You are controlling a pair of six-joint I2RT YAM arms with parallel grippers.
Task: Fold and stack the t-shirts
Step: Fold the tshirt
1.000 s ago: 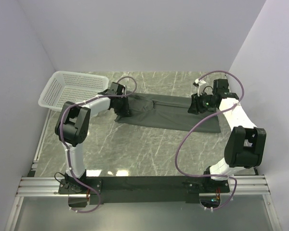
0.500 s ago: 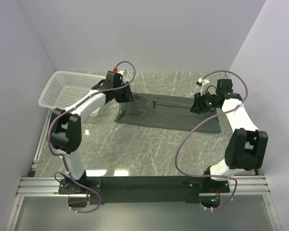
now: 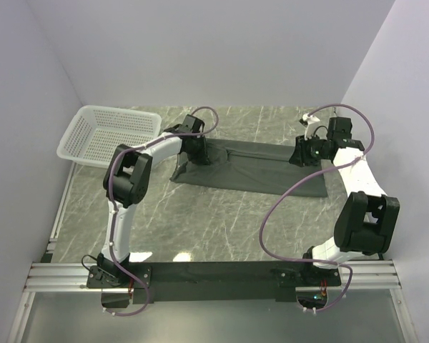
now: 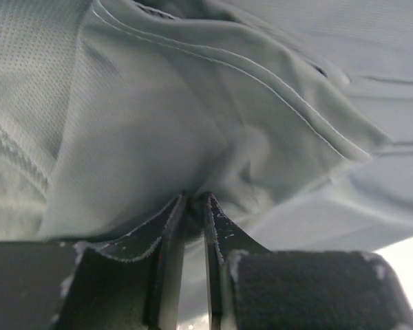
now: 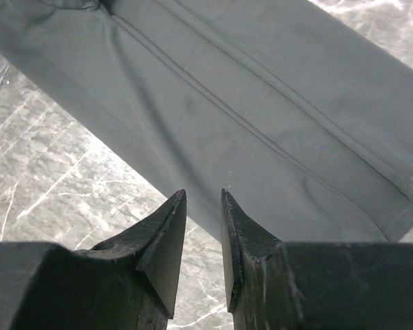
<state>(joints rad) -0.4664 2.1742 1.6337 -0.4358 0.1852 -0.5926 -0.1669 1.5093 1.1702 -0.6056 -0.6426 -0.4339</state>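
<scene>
From where I stand, the left gripper (image 4: 193, 201) has its two black fingers drawn almost together on a puckered fold of a dark grey-green cotton t-shirt (image 3: 250, 168), and creases fan out from the tips, so I take it to be pinching the cloth. The right gripper (image 5: 203, 196) is another matter. Its fingers stand a narrow way apart with nothing between them, poised well above the cloth near the shirt's right end. The t-shirt is folded into a long band lying flat on the grey marbled table (image 3: 200, 221), towards the far edge and right of the middle. Its long axis runs across from left to right, with the right end slanting a little towards the near edge. Each arm is at its own end: the left gripper at the left end, where the cloth is bunched and seamed, the right gripper close to the hemmed right end. Any further fold, I judge, has to carry one end along that axis over the other. The left arm has its end in hand, while the right would first have to drop onto the cloth below it and close. A white plastic mesh basket (image 3: 75, 132) sits at the far left corner of the table, just beyond the shirt's left end, and I see nothing in it.
</scene>
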